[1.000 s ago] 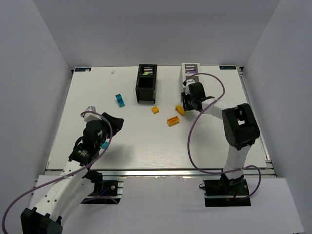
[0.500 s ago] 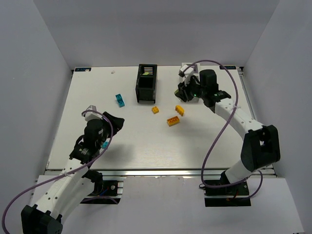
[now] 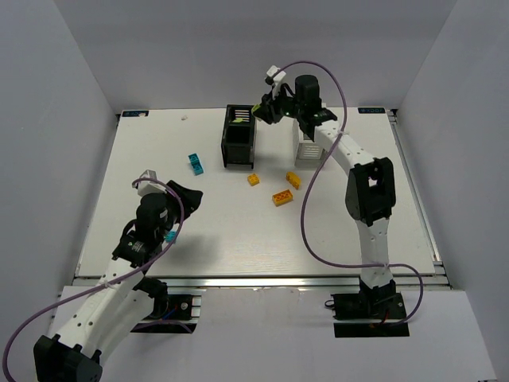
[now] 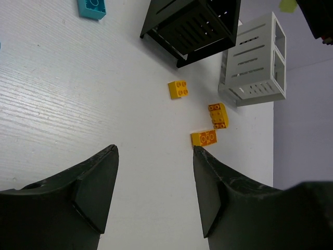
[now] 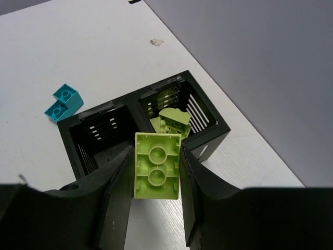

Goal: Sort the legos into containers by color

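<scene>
Black container [image 5: 216, 139] holds lime legos [image 5: 169, 117], one compartment.

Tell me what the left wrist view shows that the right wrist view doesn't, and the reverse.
Left wrist only: three orange studded plastic bricks, the white slatted box beside them, and the open left hand.

Right wrist only: the right hand shut on a lime green studded brick, and more lime bricks lying in one compartment of the black slatted box.

Both: the black box and the cyan bricks near it. The left view also catches a lime scrap at its top edge, likely the held brick.
</scene>
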### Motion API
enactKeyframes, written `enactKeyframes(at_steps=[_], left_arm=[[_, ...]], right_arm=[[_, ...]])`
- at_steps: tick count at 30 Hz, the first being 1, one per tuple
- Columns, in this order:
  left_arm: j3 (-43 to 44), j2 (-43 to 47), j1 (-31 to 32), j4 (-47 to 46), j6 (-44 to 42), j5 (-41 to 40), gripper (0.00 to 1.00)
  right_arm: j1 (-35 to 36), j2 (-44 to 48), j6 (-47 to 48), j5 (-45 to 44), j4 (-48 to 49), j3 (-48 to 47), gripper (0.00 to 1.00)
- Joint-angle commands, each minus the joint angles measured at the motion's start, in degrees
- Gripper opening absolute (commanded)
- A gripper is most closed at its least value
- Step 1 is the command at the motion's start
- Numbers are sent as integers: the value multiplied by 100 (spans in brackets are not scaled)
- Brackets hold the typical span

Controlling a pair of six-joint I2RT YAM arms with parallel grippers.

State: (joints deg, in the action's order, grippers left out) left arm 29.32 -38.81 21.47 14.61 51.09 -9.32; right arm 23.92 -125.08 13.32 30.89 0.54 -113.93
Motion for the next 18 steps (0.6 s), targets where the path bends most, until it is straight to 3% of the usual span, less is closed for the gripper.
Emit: enactKeyframes(at_steps=[1,5,18], left_arm=[[144,66,-3,33,-3,-96,69],[153,66,-3,86,6,-131,69],[170,259,-3,376,120,-281,69]], right_arm=[[174,-95,-304,84,885,-192,0],[315,-394,-541,-215,1685,-278,0],[543,-1510,-1033,-1252,2723,-1035,2]])
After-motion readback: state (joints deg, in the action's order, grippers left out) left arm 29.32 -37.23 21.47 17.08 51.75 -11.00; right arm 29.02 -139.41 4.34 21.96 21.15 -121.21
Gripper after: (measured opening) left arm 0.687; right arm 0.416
